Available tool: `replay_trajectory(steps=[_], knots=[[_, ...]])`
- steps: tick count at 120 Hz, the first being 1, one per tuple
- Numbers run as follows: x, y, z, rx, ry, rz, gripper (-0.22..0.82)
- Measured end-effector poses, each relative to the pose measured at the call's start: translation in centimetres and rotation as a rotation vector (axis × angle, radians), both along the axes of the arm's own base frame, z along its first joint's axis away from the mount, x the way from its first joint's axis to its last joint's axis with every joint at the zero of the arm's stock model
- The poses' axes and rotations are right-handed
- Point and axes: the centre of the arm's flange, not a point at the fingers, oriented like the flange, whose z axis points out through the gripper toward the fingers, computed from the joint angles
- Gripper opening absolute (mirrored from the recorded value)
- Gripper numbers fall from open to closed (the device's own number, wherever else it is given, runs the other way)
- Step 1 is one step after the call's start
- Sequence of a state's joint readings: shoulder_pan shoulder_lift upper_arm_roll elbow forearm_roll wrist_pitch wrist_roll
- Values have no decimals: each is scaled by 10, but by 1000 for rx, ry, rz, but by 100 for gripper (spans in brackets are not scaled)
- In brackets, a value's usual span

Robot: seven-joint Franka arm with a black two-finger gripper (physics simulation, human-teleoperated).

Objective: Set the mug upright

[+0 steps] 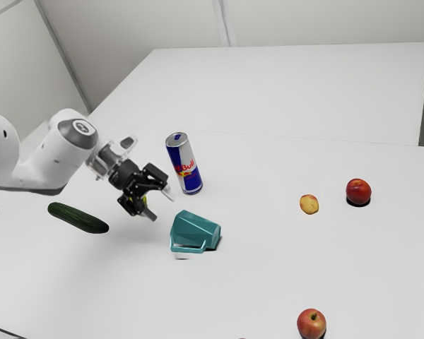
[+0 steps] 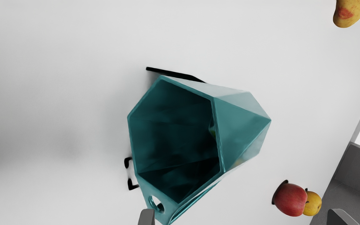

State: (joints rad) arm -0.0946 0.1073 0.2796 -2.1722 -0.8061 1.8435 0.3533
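Mug (image 1: pixel 196 232) on its side on the table (image 1: pixel 268 275), well in from the far edge in the exterior view. Mouth faces the gripper (image 1: pixel 162 205); base points away, toward the exterior view's right; handle (image 2: pixel 164 211) low on the side away from the far edge. Can (image 1: pixel 184 164) upright, between mug and far edge.

Gripper empty, above the table and apart from the mug. 2 fingers (image 2: pixel 146 217) wide apart; in the wrist view 1 tip overlaps the handle, no grip.

Step in hand, my reading: getting a hold. Next: line up on rim or handle, close, then lift and turn mouth up before setting the base down. Risk: a poor pinch could roll it.
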Motion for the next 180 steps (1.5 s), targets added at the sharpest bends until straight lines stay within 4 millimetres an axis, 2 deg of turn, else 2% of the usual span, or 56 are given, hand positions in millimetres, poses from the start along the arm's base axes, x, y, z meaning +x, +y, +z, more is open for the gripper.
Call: replay_trajectory(steps=[10, 28, 39, 54, 68, 79, 92, 113, 127, 141, 170, 180], knots=[[4, 7, -13, -11, -10, 20, 60], [8, 6, -35, -34, -18, 29, 60], [10, 0, -44, -50, -25, 25, 59], [12, -15, -46, -76, -45, 9, 55], [12, -23, -43, -88, -68, 4, 47], [3, -30, -42, -97, -73, 12, 40], [1, -33, -42, -98, -83, 23, 31], [4, -32, -40, -93, -97, 34, 5], [7, -44, -29, -96, -116, 16, -6], [8, -55, -21, -97, -124, 5, -12], [10, -56, -17, -89, -113, 22, -16], [11, -61, 4, -85, -141, 14, -17]])
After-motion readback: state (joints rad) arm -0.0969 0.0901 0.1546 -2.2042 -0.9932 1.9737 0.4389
